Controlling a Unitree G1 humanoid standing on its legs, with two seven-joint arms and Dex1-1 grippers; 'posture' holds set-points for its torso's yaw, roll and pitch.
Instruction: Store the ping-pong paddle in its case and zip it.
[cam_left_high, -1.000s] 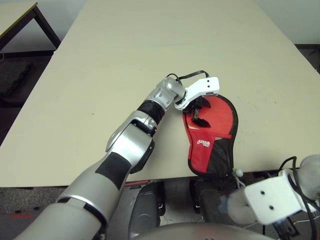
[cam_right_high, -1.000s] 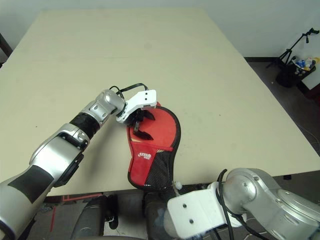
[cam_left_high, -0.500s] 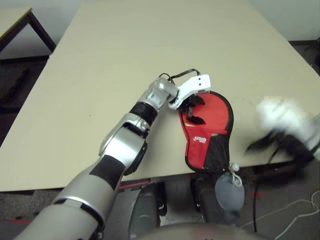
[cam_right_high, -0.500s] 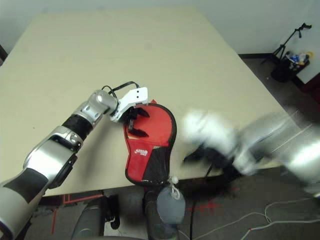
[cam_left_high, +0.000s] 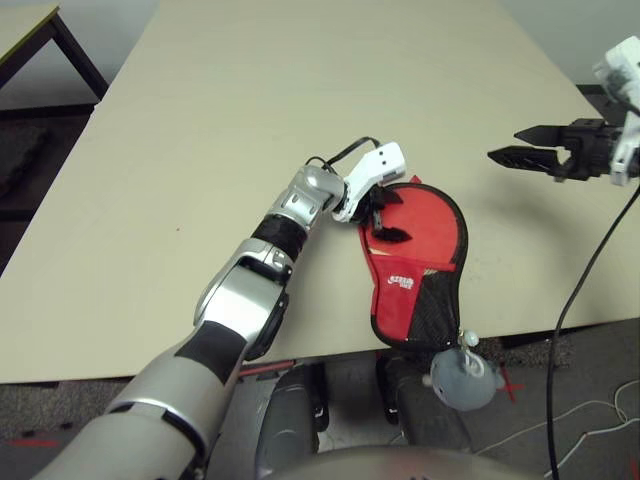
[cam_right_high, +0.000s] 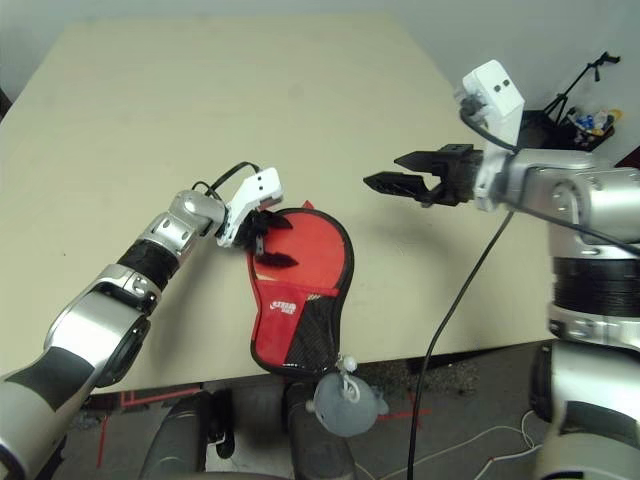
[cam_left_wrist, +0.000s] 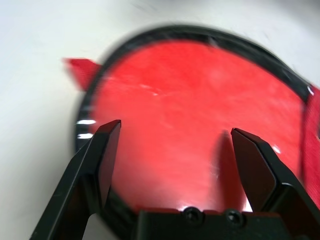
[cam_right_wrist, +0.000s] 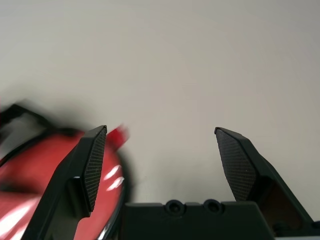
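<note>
Red paddle-shaped case (cam_left_high: 415, 265) lying flat at the near edge of a pale table (cam_left_high: 250, 120), two robot grippers around it.

Nearest, a grey plush ball charm (cam_left_high: 462, 378) dangles off the table edge from the case's narrow end, where black mesh covers the fabric below a small white logo. Over the round glossy red end, rimmed in black, the left gripper (cam_left_high: 388, 218) hovers with black fingers spread wide, holding nothing. Farther right, well apart, the right gripper (cam_right_high: 385, 182) hangs above bare tabletop, fingers wide, empty.
</note>
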